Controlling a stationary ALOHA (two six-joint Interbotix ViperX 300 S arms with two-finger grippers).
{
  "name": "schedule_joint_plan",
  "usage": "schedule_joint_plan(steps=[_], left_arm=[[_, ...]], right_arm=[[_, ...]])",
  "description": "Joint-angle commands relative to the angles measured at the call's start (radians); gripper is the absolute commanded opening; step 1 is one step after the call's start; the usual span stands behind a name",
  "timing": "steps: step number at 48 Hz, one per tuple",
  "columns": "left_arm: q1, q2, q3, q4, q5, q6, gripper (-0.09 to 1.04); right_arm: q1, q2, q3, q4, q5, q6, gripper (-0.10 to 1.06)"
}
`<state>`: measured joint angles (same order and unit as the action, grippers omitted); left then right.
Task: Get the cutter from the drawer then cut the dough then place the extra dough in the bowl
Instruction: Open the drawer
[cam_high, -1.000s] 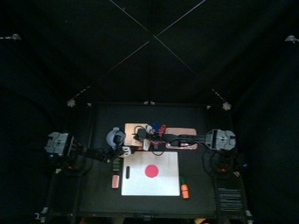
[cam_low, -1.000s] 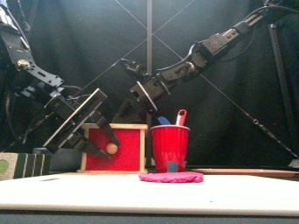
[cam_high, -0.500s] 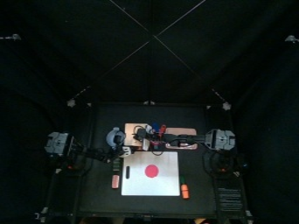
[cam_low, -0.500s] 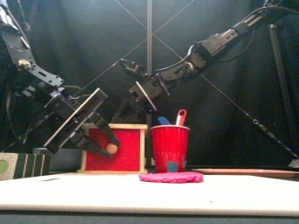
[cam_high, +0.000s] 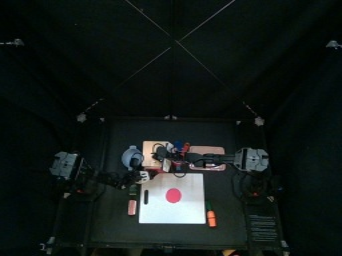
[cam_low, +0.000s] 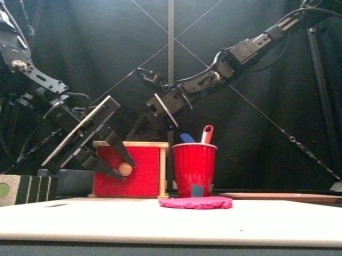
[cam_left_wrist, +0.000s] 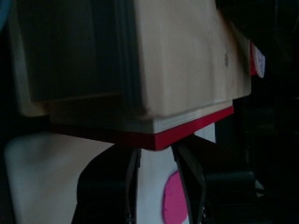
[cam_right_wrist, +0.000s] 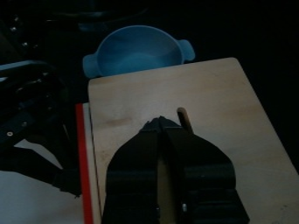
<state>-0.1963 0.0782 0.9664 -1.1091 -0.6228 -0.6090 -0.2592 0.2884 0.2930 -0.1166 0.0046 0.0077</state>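
The pale wooden box (cam_low: 131, 146) with its red drawer front (cam_low: 134, 175) stands behind the white board (cam_high: 189, 207). My left gripper (cam_left_wrist: 162, 150) is at the drawer front, jaws drawn narrowly together at the knob (cam_low: 127, 170). In the left wrist view the drawer looks pulled out a little. My right gripper (cam_right_wrist: 167, 122) reaches in from the right and presses shut on the box's top (cam_right_wrist: 222, 105), beside its slot. A red dough disc (cam_high: 171, 195) lies flat on the board, low and pink in the front view (cam_low: 195, 202). The cutter is hidden.
The blue-grey bowl (cam_right_wrist: 138, 48) sits at the box's left. A red cup (cam_low: 194, 168) holding a blue and a red knife stands to the right of the drawer front. An orange toy (cam_high: 210, 215) lies by the board's right edge and a small red thing (cam_high: 132, 207) by its left.
In the front view my left arm has shifted slightly up and to the left, its fingertips still at the drawer front. The right gripper, box and dough have stayed put.
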Motion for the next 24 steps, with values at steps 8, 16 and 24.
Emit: schedule_joint_plan(steps=[8, 16, 24], left_arm=[[-0.061, -0.021, -0.012, -0.026, 0.009, 0.003, 0.56], [-0.084, -0.028, -0.026, -0.026, 0.012, 0.002, 0.56], [-0.097, -0.029, -0.037, -0.028, 0.021, 0.000, 0.56]], right_arm=[[-0.006, -0.003, -0.009, 0.000, 0.018, 0.002, 0.04], [-0.006, -0.002, -0.009, 0.000, 0.018, 0.002, 0.04], [-0.008, 0.000, -0.012, 0.000, 0.018, 0.002, 0.04]])
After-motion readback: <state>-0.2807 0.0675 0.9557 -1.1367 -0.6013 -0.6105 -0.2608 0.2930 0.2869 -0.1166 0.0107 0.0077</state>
